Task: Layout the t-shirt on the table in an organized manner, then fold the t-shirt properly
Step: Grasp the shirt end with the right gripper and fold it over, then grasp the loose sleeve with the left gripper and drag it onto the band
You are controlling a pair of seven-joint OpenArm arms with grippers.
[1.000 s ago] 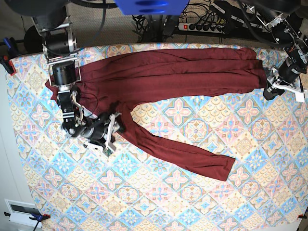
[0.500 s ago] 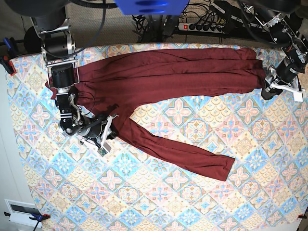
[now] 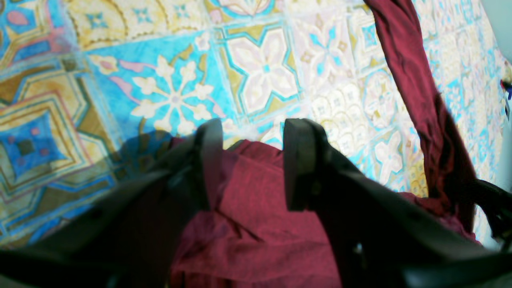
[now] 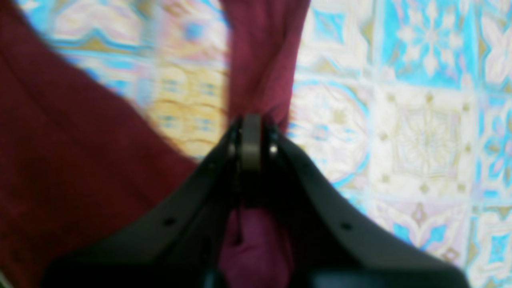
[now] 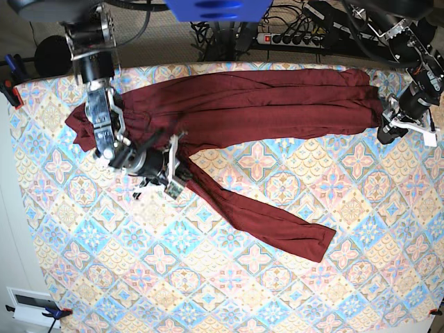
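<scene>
Maroon t-shirt (image 5: 236, 104) spread long across the far part of the table (image 5: 208, 291), one sleeve (image 5: 263, 222) running down and away from the body toward the middle of the patterned cloth. Soft knit, no print, some folds and wrinkles along the body.

Right gripper (image 5: 173, 170) at the top of that sleeve, close to where it joins the body of the t-shirt. Fingers pressed tight together with a bunch of maroon cloth pinched between them, seen plainly from the right wrist camera (image 4: 251, 140). Sleeve cloth stretched away from the tips there, body of the t-shirt (image 4: 60, 160) off to one side, bare table (image 4: 400, 120) on the other side.

Left gripper (image 5: 388, 132) at the other end of the t-shirt, right at the edge of the cloth near the table's side. Seen from its own wrist camera (image 3: 248, 164): two dark fingers (image 3: 298, 160) standing apart, a flap of the t-shirt (image 3: 256, 216) lying in the gap between them. The fingers do not squeeze that flap, only stand open above it. Sleeve (image 3: 416, 92) seen far off past the fingers, lying across the blue, cream and yellow tiles of the table (image 3: 160, 88).

Black device and tangled cables at the table's near left corner.
</scene>
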